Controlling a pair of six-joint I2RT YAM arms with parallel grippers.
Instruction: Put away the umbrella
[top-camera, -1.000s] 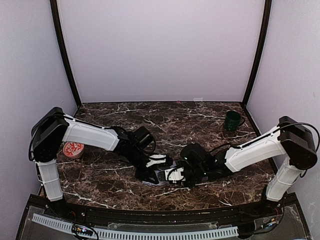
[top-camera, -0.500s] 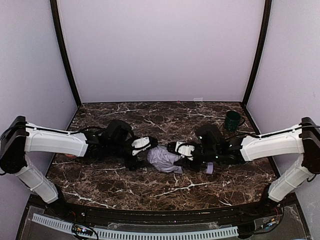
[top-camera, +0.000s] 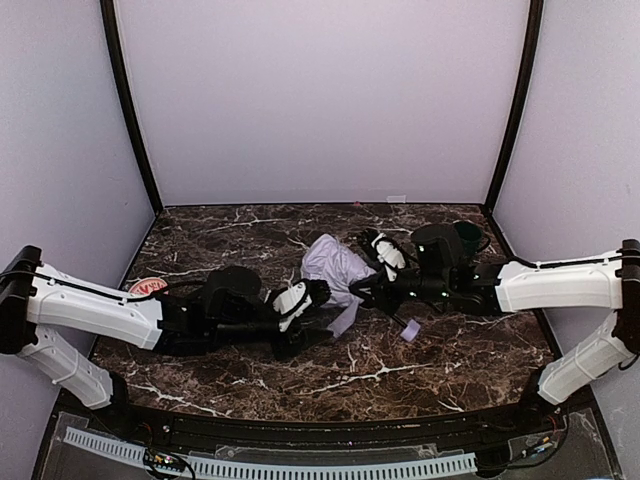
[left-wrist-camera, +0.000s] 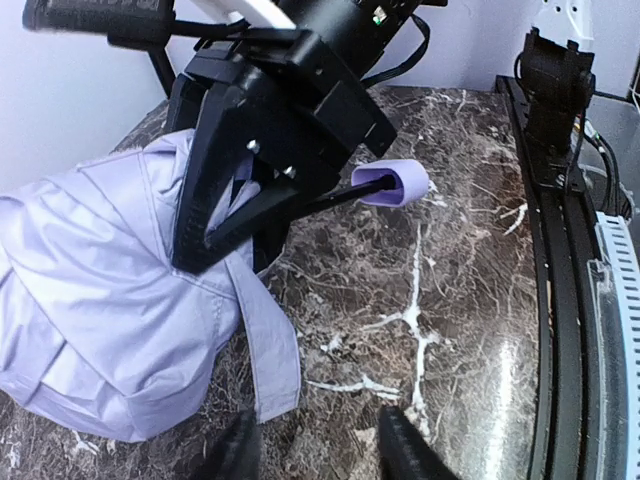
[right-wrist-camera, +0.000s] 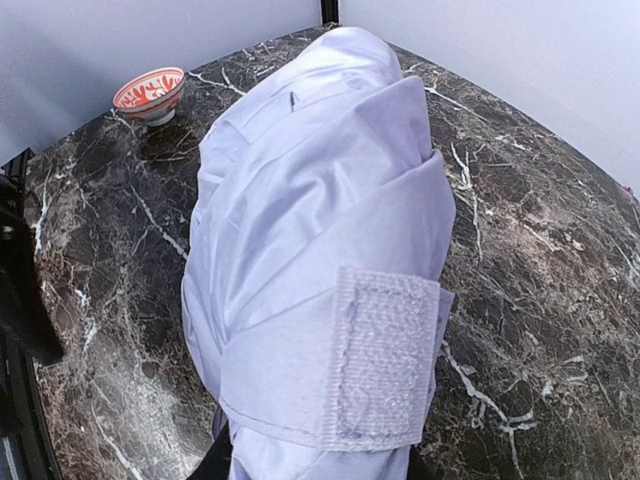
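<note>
Counts. Pale lavender-white fabric folding umbrella (top-camera: 335, 262): 1, table centre; on it 1 small lavender handle knob (left-wrist-camera: 398, 182) and 1 lavender hook-and-loop strap patch (right-wrist-camera: 380, 355). Red-and-white patterned round bowl (right-wrist-camera: 150, 92): 1, at 9 o'clock. Dark green mug (top-camera: 465, 238) with handle: 1, at 2 o'clock. White-and-black robot arms: 2, left arm (top-camera: 95, 312) from 8 o'clock, right arm (top-camera: 555, 285) from 4 o'clock. Black two-finger grippers: 2, left gripper (left-wrist-camera: 320, 455), right gripper (left-wrist-camera: 215, 235). Dark brown white-veined marble table (top-camera: 400, 380): 1. Black upright corner posts: 2, left post (top-camera: 128, 100) at 11 o'clock, right post (top-camera: 515, 100) at 1 o'clock.
</note>
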